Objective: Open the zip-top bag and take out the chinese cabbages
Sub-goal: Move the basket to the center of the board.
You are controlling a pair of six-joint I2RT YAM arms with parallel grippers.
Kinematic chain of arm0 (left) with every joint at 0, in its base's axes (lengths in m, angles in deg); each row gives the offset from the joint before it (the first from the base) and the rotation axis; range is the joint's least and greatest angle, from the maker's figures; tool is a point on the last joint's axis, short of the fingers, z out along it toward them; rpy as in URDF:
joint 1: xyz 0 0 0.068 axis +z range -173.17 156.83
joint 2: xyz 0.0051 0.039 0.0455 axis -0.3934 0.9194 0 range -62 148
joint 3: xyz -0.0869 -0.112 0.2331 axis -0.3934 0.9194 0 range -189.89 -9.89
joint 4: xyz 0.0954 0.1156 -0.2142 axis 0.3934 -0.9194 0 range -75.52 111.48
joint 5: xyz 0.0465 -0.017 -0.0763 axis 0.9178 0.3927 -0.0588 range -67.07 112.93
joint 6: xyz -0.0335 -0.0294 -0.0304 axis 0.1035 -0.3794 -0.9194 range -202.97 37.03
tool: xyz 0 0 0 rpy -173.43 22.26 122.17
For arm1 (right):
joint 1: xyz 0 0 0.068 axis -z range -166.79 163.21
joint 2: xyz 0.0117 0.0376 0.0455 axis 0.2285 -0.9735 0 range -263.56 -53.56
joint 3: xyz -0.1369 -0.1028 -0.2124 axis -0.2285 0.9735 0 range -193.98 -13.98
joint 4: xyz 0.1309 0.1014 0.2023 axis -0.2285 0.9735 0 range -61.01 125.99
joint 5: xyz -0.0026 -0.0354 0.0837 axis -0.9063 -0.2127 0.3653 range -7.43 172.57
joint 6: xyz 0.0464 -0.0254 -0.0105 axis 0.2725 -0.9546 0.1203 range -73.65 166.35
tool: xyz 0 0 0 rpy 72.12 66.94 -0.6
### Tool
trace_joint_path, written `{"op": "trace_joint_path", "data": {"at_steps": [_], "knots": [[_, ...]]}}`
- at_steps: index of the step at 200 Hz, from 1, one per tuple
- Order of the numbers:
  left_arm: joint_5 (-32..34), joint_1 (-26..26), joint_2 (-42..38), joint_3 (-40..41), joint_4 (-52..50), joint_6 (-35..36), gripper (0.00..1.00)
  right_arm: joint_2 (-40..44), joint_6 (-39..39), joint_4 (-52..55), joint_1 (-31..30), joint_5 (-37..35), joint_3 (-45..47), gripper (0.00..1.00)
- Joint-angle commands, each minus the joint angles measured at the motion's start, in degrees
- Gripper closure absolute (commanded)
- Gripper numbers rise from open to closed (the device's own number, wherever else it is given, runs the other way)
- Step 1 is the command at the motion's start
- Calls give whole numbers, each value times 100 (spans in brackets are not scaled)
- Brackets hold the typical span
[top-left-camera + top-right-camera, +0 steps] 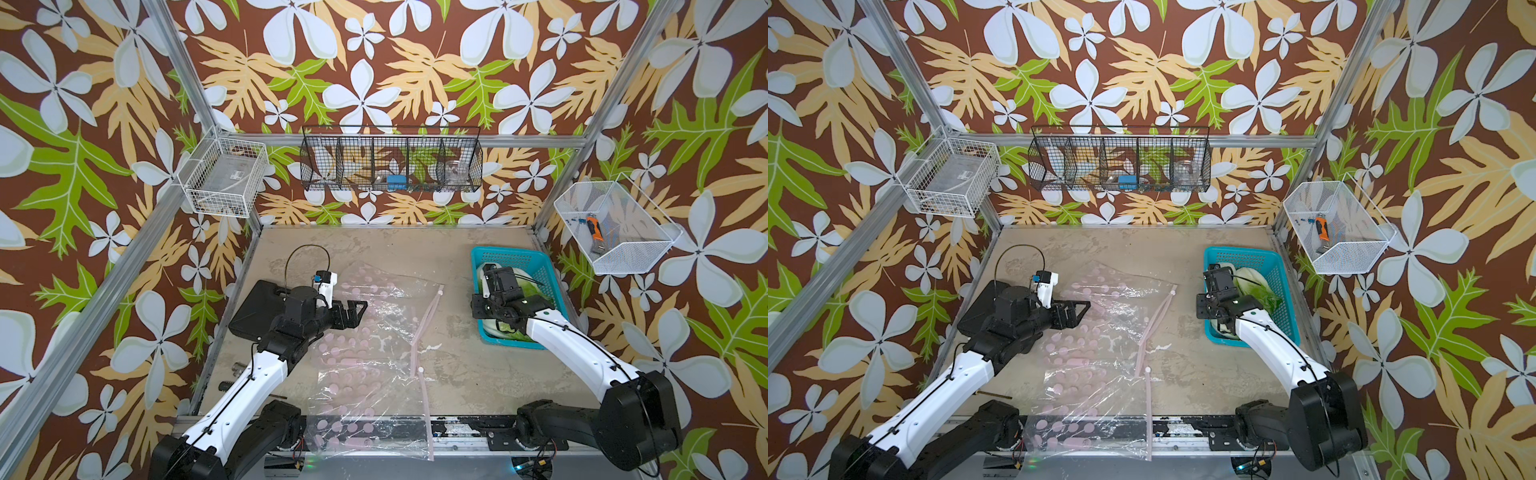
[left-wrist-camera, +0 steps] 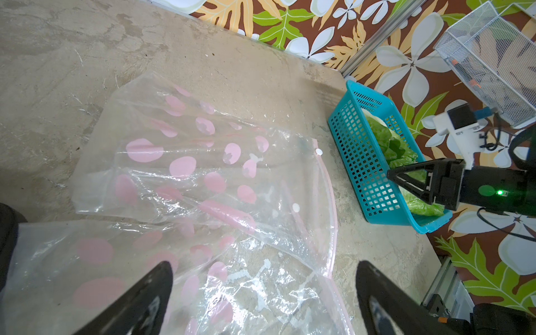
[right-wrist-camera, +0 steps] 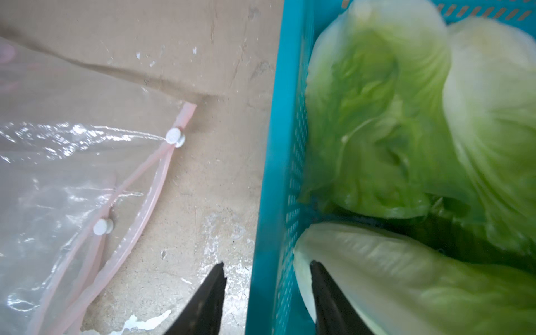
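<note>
Chinese cabbages (image 3: 377, 116) lie in the teal basket (image 3: 275, 145), far right; the zip-top bag (image 2: 188, 174) sprawls empty mid-table. Our right gripper (image 3: 268, 263), fingers parted and empty, straddles the basket's left wall: closing or swinging could tip it. Our left gripper (image 2: 264, 262) gapes over the bag.

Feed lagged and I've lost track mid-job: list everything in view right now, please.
chinese cabbages: three, white-green, in the teal basket.
teal basket: one, table's far right.
zip-top bags: apparently two overlapping, clear with pink dots, table centre, look empty.
white wire basket: one, left wall.
white mesh basket: one, right wall, holds an orange-handled tool.
black wire basket: one, back wall, divided.
table: one, beige.
left gripper: black, open above the bags.
right gripper: black, open over the basket's edge.
</note>
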Motion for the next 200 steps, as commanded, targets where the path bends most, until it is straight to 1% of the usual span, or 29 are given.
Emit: {"op": "trace_joint_path", "data": {"at_steps": [1,13,35,56,79,106,143,168,175,179,183,187,193,200], "knots": [[23,-2,-22,-19,-32,-14,0,-110,-11,-200,-38,207,51,64],[52,2,-39,-13,-38,-13,0,-233,-52,-309,-43,267,14,74],[93,-2,-58,-13,-38,-13,0,-566,-170,-510,-96,320,-218,87],[142,0,-83,-1,-55,-13,0,-981,-323,-713,-202,348,-598,95],[207,2,-122,12,-56,-13,0,-1527,-510,-956,-411,469,-1149,100],[276,-1,-120,7,-55,0,0,-2300,-552,-1195,-764,714,-1906,100],[380,2,-145,12,-82,5,0,-3278,-189,-1411,-1183,935,-2907,100],[476,0,-190,29,-91,13,0,-3686,53,-1550,-1341,1010,-3452,100],[501,-2,-200,29,-92,13,0,-3758,76,-1587,-1376,1009,-3579,97],[513,-1,-199,27,-90,13,0,-3798,77,-1591,-1396,1024,-3653,93],[529,-4,-199,29,-99,20,0,-3826,60,-1594,-1411,1040,-3723,88],[539,1,-205,29,-100,22,0,-3848,24,-1587,-1434,1046,-3792,81],[565,-3,-208,28,-108,18,0,-3865,-45,-1556,-1460,1019,-3892,66],[597,0,-216,23,-117,31,0,-3840,-138,-1507,-1496,942,-3966,55]]}}
